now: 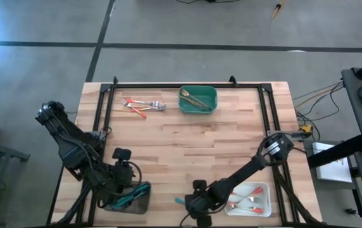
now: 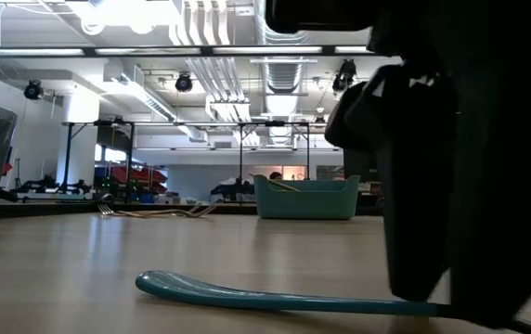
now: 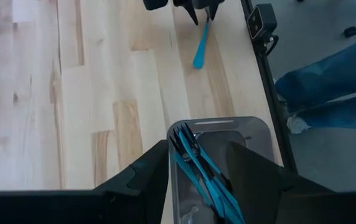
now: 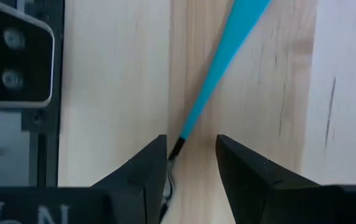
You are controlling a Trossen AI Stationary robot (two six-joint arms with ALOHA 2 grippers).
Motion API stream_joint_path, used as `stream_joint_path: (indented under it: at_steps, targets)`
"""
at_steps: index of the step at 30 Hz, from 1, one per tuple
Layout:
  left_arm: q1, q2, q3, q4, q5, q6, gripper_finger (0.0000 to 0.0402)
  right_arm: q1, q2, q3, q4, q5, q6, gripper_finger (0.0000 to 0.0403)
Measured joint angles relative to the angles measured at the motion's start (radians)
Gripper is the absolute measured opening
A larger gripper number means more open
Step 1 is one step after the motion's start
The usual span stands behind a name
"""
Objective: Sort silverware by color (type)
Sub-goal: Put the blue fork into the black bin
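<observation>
1. High view: nearest the front edge of the counter (image 1: pixel 187 136), the right hand (image 1: pixel 197 204) sits low over a teal-handled utensil (image 1: pixel 180 201), which lies between the grey tray (image 1: pixel 127 201) on the left and the white tray (image 1: pixel 261 190) on the right. The left hand (image 1: pixel 125 177) hangs over the grey tray, which holds teal-handled silverware. The white tray holds red-orange-handled pieces (image 1: pixel 247 202). At the far edge, the green tray (image 1: pixel 197 109) holds gold pieces (image 1: pixel 193 99), and a small unsorted pile (image 1: pixel 143 106) with red-orange handles lies to its left. Each tray seems to stand for one colour.

2. Low view: the teal handle (image 2: pixel 275 295) lies flat on the counter close to the lens, its right end under the dark bulk of the right arm. The green tray (image 2: pixel 307 198) and the loose pile (image 2: pixel 159 211) show far off.

3. Left wrist view: the left hand (image 3: pixel 196 180) is spread open above the grey tray (image 3: pixel 252 134), holding nothing; the teal forks (image 3: pixel 196 163) lie inside. The stray teal utensil (image 3: pixel 200 45) lies beyond.

4. Right wrist view: the right hand (image 4: pixel 192 163) stands open, its fingers straddling the thin end of the teal handle (image 4: pixel 218 68), which rests on the wood ungripped. I judge this piece belongs with the teal ones.
</observation>
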Motion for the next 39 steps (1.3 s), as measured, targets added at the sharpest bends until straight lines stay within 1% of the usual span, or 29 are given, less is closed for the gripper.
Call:
stream_joint_path:
  at_steps: [4, 7, 17, 19, 26, 29, 32, 39]
  targets:
    - [-0.005, 0.0, 0.0, -0.003, 0.0, -0.004, 0.0144, 0.0, 0.031, 0.027, 0.002, 0.026, 0.043, 0.0122]
    - [-0.007, 0.0, 0.0, -0.003, 0.0, -0.01, 0.0144, 0.002, 0.047, 0.036, 0.002, 0.04, 0.047, 0.0117]
    - [-0.01, 0.0, 0.0, -0.033, 0.0, -0.011, 0.0144, 0.005, 0.051, 0.037, -0.099, 0.213, 0.038, 0.0106]
    - [-0.01, 0.0, 0.0, -0.036, 0.0, -0.011, 0.0144, 0.004, 0.051, 0.037, -0.102, 0.225, 0.025, 0.01]
    - [-0.01, 0.0, 0.0, -0.044, 0.0, -0.011, 0.0144, -0.001, 0.052, 0.035, -0.105, 0.212, 0.016, 0.0069]
    - [-0.01, 0.0, 0.0, -0.051, 0.0, -0.011, 0.0144, -0.002, 0.052, 0.035, -0.105, 0.182, -0.024, 0.0047]
    - [-0.01, 0.0, 0.0, -0.053, 0.0, -0.011, 0.0144, -0.005, 0.053, 0.035, -0.106, 0.176, -0.033, 0.0018]
    - [-0.01, -0.001, 0.0, -0.053, -0.001, -0.012, 0.0144, -0.036, 0.027, 0.033, -0.123, 0.088, -0.064, 0.001]
